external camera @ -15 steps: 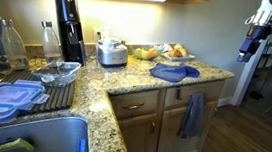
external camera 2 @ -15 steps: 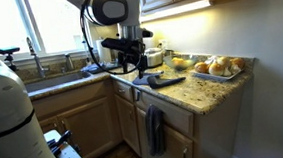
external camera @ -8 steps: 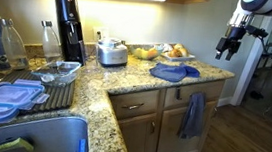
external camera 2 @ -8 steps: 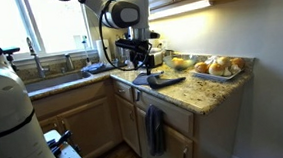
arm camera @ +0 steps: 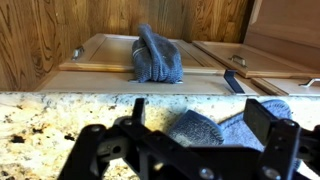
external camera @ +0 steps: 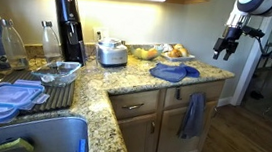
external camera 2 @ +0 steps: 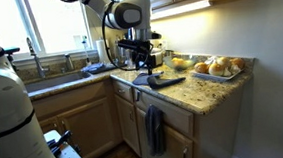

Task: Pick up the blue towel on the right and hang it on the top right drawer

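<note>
Below the gripper (arm camera: pixel 198 112), the blue towel (arm camera: pixel 215 130) lies bunched on the counter (arm camera: pixel 40 125); jaws are spread apart, gripping nothing.

Tan worktop (external camera: pixel 125 83) speckled black; deep blue flat towel (external camera: pixel 173 73) near its front edge; greyer blue hanging towel (external camera: pixel 193 115) below; honey-brown wooden cabinets (external camera: pixel 136 131).
</note>
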